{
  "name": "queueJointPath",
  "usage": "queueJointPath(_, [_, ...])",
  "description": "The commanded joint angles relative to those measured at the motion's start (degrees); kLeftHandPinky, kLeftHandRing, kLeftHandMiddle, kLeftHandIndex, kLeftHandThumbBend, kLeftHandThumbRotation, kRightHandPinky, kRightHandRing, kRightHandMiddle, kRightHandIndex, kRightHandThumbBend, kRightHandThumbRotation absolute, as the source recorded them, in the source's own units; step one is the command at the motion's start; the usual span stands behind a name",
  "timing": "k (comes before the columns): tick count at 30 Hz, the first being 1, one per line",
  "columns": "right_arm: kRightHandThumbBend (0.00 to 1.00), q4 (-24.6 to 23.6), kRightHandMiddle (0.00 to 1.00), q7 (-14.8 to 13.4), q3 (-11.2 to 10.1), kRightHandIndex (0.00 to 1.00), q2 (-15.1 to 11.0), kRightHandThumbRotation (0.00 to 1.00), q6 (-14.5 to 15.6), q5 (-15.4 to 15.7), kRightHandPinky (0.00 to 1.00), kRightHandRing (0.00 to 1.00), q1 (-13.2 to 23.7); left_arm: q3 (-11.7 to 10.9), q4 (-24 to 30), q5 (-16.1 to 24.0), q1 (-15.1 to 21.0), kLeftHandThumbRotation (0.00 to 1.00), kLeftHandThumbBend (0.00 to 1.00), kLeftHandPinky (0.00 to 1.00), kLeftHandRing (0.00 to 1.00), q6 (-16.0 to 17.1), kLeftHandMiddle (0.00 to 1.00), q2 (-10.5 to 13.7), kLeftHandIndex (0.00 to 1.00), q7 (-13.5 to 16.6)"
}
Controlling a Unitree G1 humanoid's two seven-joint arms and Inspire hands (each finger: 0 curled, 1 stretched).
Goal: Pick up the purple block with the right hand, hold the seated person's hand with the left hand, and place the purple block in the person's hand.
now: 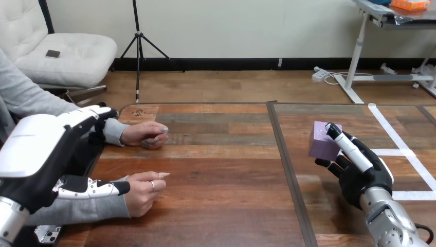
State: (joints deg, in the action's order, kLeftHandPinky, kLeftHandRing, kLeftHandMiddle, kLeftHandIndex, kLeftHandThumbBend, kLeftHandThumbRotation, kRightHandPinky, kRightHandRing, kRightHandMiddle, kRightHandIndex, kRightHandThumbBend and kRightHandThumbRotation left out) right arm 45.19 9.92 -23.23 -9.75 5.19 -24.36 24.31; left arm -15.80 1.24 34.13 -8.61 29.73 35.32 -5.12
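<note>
Right hand pinches block between top finger and curled lower fingers, over table's right half. Left hand spread, fingers straight, one hovering above wrist of person's near hand.

Nothing legible anywhere, as far as I can see. The table carries a small dark stamp near its far left corner, too faint to make out. The purple block shows pale specks on its top face, but no letter or number I can read.
</note>
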Motion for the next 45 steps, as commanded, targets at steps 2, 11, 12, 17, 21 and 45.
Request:
queueJointPath(2, [0.73,-4.0,0.46,0.1,0.6,0.46,0.7,0.00,-1.2,0.3,0.35,0.41,0.9,1.8,1.3,-2.3,3.2,0.33,1.00,0.71,0.82,-1.9,0.85,3.9,0.82,-4.3])
queueJointPath(11, [0.73,-4.4,0.46,0.4,0.6,0.46,0.6,0.00,-1.8,1.1,0.36,0.41,0.6,3.6,2.7,-6.0,4.1,0.32,1.00,0.75,0.83,-6.0,0.85,7.8,0.83,-14.1])
queueJointPath(12, [0.73,-4.5,0.46,0.5,0.6,0.46,0.6,0.00,-1.8,1.1,0.36,0.41,0.6,3.8,3.0,-6.5,4.2,0.32,1.00,0.76,0.83,-6.7,0.85,8.3,0.83,-15.5])
queueJointPath(17, [0.72,-4.3,0.46,1.5,0.4,0.46,0.3,0.00,-2.2,0.9,0.36,0.40,0.5,4.3,3.2,-7.8,4.9,0.32,1.00,0.77,0.83,-7.7,0.85,9.4,0.83,-18.1])
queueJointPath(21, [0.73,-4.4,0.46,0.3,0.1,0.46,0.1,0.00,-1.6,1.0,0.36,0.40,0.7,4.5,3.3,-8.4,5.3,0.31,1.00,0.75,0.82,-8.1,0.83,10.2,0.82,-19.5])
queueJointPath(45, [0.76,-6.0,0.46,-0.7,-0.9,0.45,-0.1,0.00,-0.2,0.5,0.36,0.40,0.5,6.2,1.9,-6.4,8.1,0.31,1.00,0.75,0.79,-9.0,0.81,12.4,0.79,-22.0])
